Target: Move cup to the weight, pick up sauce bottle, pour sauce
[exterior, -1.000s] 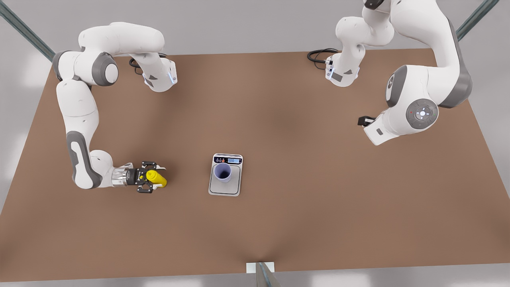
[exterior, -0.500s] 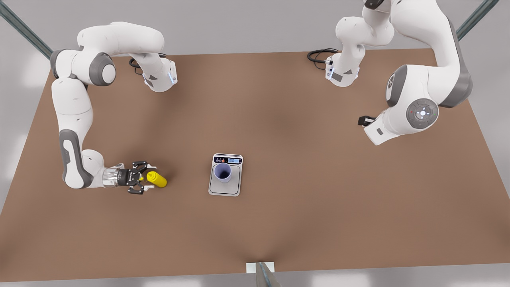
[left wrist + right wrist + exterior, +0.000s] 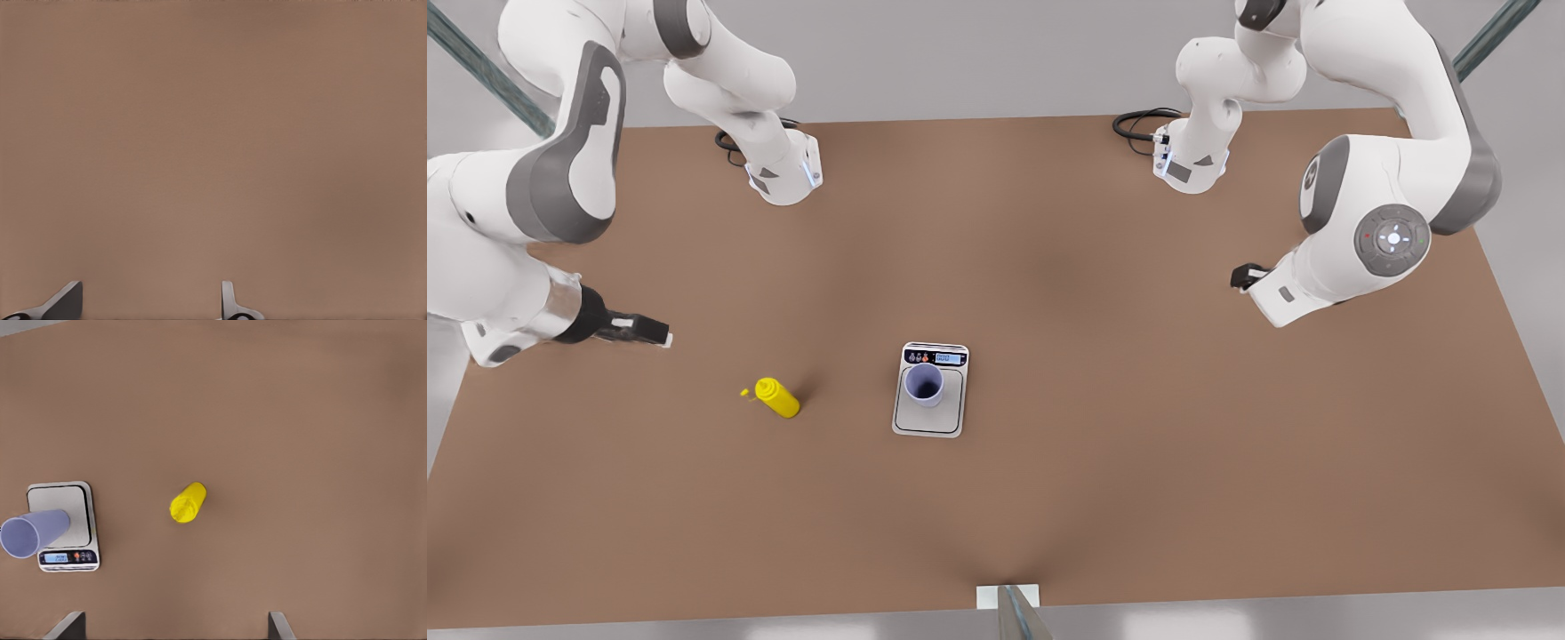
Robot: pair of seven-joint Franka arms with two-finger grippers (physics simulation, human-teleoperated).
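The right end effector (image 3: 645, 333) hangs above the desk (image 3: 1049, 267) at the front view's left, empty, its fingers spread wide as the right wrist view shows (image 3: 175, 627). It is well clear of the sauce bottle (image 3: 776, 398), which stands upright and free on the desk, nozzle up, apart from the kitchen scale (image 3: 929, 418). The lavender cup (image 3: 924, 384) sits upright on the scale's plate, close to the display strip.

The left end effector (image 3: 1240, 276) waits at the front view's right, far from everything, fingers parted over bare desk (image 3: 147, 303).

With the cup on the scale, that step looks done. The bottle has been let go, and the right arm has drawn back from it. The right arm likely needs only to stay clear of the yellow body (image 3: 187, 502).
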